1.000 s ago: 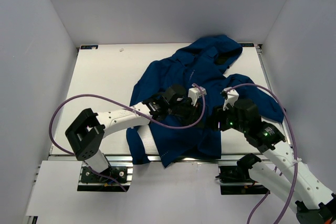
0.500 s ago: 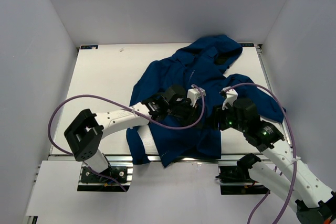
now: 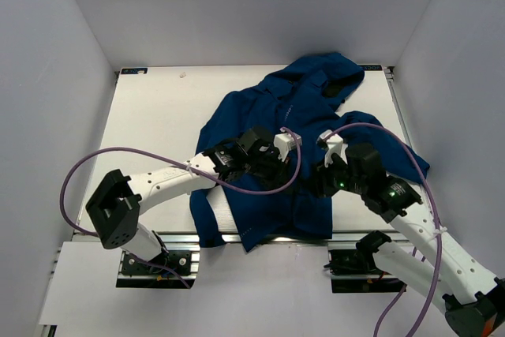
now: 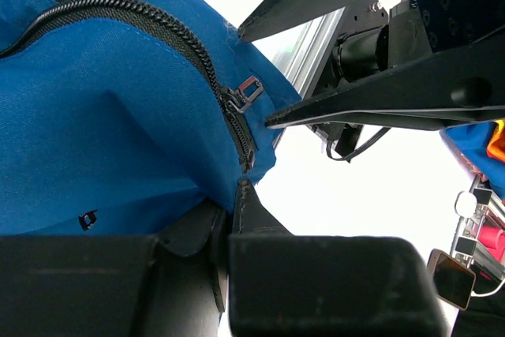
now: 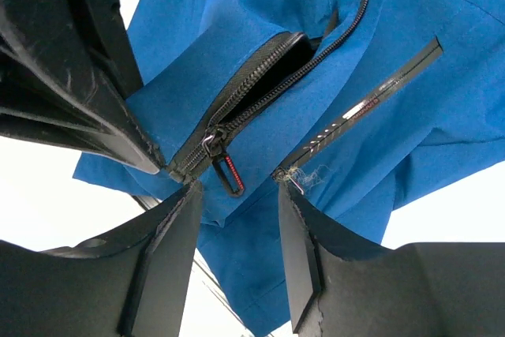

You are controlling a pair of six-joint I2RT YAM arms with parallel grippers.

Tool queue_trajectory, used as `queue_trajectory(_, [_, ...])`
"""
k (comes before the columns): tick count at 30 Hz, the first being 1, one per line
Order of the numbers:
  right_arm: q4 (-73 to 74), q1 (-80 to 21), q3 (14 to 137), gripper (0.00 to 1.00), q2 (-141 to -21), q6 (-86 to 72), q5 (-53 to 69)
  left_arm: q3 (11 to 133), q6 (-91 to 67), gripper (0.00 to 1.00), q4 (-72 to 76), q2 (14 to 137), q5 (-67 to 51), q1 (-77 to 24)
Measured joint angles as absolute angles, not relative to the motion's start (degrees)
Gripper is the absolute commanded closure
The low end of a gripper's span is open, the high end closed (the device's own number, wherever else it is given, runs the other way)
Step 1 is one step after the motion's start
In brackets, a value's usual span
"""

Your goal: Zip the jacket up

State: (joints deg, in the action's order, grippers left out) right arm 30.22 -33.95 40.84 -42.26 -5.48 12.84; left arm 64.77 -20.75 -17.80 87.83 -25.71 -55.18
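From above, we count one jacket [image 3: 292,108], dark blue. It lies spread over the right half of the white surface [image 3: 158,116], with its hood toward the far edge and its hem hanging over the near edge. Two arms reach onto it, each trailing one purple cable. The left tool [image 3: 278,171] and the right tool [image 3: 316,182] meet close together over the lower front of the garment. From this height we cannot tell how either tool stands.

In the left wrist view, the left tool [image 4: 241,195] has its two fingers pressed together, pinching the jacket's [image 4: 110,132] bottom edge just under the foot of the front zipper [image 4: 197,45]. We see one slider with one pull tab [image 4: 241,96] sitting low on the teeth. The right tool [image 4: 256,76] comes in from the right, its two black fingers spread, one above the pull tab and one below it.

In the right wrist view, the right tool [image 5: 237,189] stands spread, and the single pull tab [image 5: 225,170] hangs in the gap between its two fingertips without touching either. Above the slider the front zipper [image 5: 260,88] gapes apart. We count a second, thinner zipper on a pocket [image 5: 363,104], which is closed. The left tool's fingers [image 5: 71,69] fill the upper left, and their tips meet at the fabric just beside the slider.
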Motion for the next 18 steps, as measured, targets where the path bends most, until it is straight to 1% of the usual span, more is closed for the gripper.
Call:
queue_trajectory(13, [30.24,-38.41,43.13,0.53,-47.44,-2.96,8.97,64.88,-20.21,1.0,-19.77,87.15,-26.2,-55.09])
queue_trajectory(18, [30.15,-39.72,43.38,0.56,-48.49,-2.76,8.03,64.88,-20.12,1.0,-19.77,86.89,-26.41,-54.94])
